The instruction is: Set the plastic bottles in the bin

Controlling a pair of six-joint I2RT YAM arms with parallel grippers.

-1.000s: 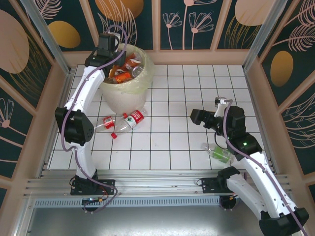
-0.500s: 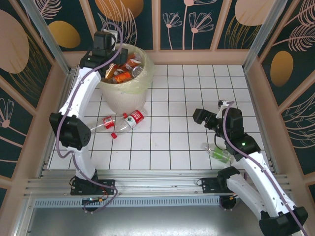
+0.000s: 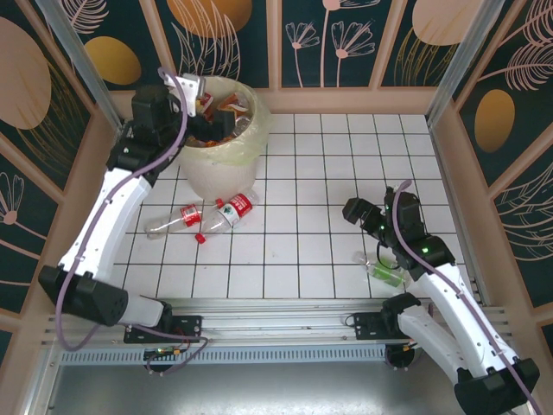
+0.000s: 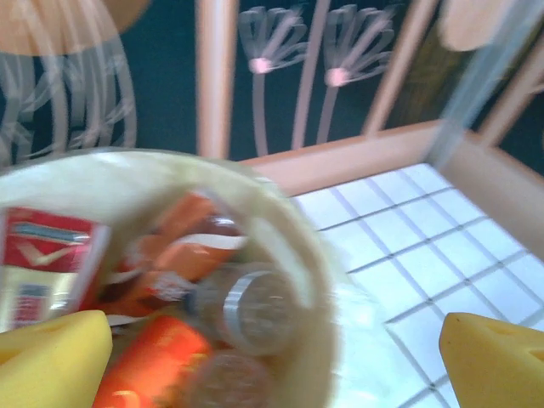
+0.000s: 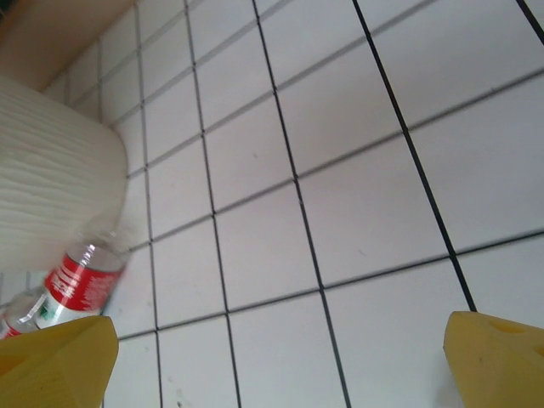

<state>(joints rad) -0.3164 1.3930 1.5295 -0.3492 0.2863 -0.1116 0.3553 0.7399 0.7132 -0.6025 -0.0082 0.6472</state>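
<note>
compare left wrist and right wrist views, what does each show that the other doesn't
Left wrist: the inside of the bin, with orange-labelled bottles piled in it, and the flower-patterned back wall. Right wrist: the bin's outer side and a red-labelled bottle lying on the tiles beside it. Both: the bin, the white tiled floor, and an open, empty gripper: left gripper, right gripper.
</note>
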